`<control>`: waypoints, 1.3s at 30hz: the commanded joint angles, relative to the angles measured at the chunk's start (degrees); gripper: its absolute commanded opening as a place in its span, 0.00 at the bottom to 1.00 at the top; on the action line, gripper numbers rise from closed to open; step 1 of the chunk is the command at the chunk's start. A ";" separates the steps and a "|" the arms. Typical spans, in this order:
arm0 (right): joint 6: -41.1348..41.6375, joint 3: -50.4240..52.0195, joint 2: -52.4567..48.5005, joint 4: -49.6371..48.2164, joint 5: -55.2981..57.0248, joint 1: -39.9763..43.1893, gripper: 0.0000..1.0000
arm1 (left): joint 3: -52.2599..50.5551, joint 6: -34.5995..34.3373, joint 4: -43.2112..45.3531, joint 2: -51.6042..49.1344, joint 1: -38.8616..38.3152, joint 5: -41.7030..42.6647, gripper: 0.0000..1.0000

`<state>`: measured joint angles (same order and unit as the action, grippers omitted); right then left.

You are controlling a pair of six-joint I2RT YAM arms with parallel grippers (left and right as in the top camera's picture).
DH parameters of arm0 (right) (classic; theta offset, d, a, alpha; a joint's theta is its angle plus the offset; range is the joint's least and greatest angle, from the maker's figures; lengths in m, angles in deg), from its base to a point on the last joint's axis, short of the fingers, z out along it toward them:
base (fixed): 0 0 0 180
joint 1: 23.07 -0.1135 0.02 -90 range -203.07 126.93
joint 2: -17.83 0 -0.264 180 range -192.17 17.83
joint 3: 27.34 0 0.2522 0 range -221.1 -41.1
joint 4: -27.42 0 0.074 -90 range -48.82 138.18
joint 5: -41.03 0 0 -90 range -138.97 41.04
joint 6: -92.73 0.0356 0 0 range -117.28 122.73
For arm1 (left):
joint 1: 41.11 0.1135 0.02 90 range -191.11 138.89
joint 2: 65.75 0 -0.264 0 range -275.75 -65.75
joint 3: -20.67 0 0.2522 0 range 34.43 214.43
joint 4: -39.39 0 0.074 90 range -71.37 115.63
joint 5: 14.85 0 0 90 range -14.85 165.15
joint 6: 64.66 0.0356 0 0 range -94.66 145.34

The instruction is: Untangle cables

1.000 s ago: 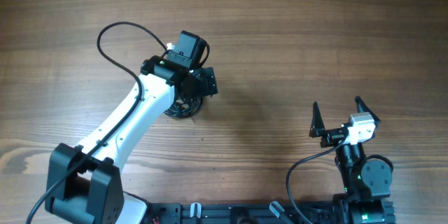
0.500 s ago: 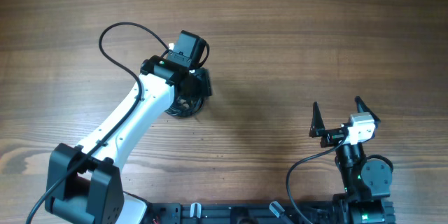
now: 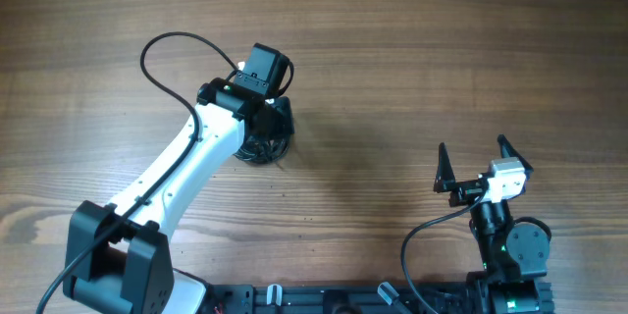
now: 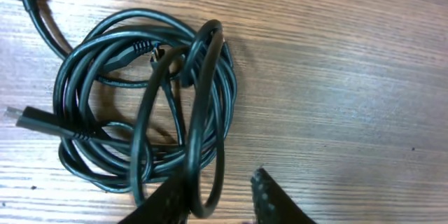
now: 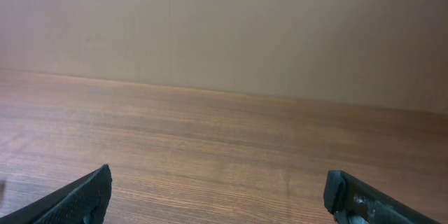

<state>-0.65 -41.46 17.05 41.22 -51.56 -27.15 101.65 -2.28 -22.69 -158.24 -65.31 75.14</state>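
Observation:
The cables (image 4: 84, 77) lie as one coiled bundle of thin black cords on the wooden table, with a plug end (image 4: 28, 117) sticking out at the left. In the overhead view the cables (image 3: 263, 149) peek out under the left arm's wrist. My left gripper (image 4: 220, 175) reaches down over the coil's near side. Its jaws are narrowed around two raised loops (image 4: 210, 84); the loops rest against the left finger, and a gap still shows before the right finger. My right gripper (image 3: 471, 144) stands wide open near its base, far from the coil, with nothing between its fingers (image 5: 217, 175).
The left arm's own thick black wire (image 3: 162, 49) arcs over the table left of the wrist. Another thick wire (image 3: 417, 240) curls beside the right arm's base. Black mounting hardware (image 3: 294, 299) runs along the front edge. A plain wall (image 5: 224, 28) backs the table.
The left gripper's jaws have drawn together from wide open around the cable loops. The right arm has not moved.

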 commanded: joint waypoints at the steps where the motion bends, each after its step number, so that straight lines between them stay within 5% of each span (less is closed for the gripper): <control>1: -1.01 0.07 0.20 -0.13 -0.83 0.09 1.00 | -0.59 0.15 -0.59 -0.68 -0.24 0.66 0.10; 2: -1.01 0.07 0.20 -0.13 -0.85 0.09 1.00 | -0.59 0.15 -0.61 -0.68 -0.22 0.66 0.04; 10: -1.03 0.07 0.20 -0.13 -0.85 0.09 1.00 | -0.66 0.17 -0.57 -0.70 -0.22 -0.33 0.04; 14: -1.01 0.07 0.20 -0.13 -0.85 0.09 1.00 | -0.70 0.17 -0.52 -0.70 -0.35 -0.46 0.17; 19: -1.01 0.07 0.20 -0.13 -0.85 0.09 1.00 | -1.03 0.17 0.26 -0.70 -0.33 -0.50 0.09; 20: -1.01 0.07 0.20 -0.13 -0.85 0.09 1.00 | -1.16 0.17 0.31 -0.70 -0.33 -0.50 0.12; 22: -1.03 0.07 0.20 -0.13 -0.83 0.09 1.00 | -1.70 0.17 1.49 -0.70 -0.33 -0.46 0.42; 23: -1.01 0.07 0.20 -0.13 -0.83 0.09 1.00 | -2.10 0.20 2.32 -0.70 -0.35 -0.46 0.48; 32: -1.01 0.07 0.20 -0.13 -0.83 0.09 1.00 | -2.47 0.11 3.98 -2.93 -0.33 -0.46 0.45; 35: -1.01 0.07 0.20 -0.13 -0.85 0.09 1.00 | -2.47 0.11 4.00 -3.89 -0.33 -0.46 0.10; 39: -1.01 0.07 0.20 -0.13 -0.83 0.09 1.00 | -2.38 0.11 4.04 -3.80 -0.31 -0.42 0.04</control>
<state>-0.65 -41.46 17.05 41.22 -51.53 -27.15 99.77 -2.17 -18.84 -161.51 -65.42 75.08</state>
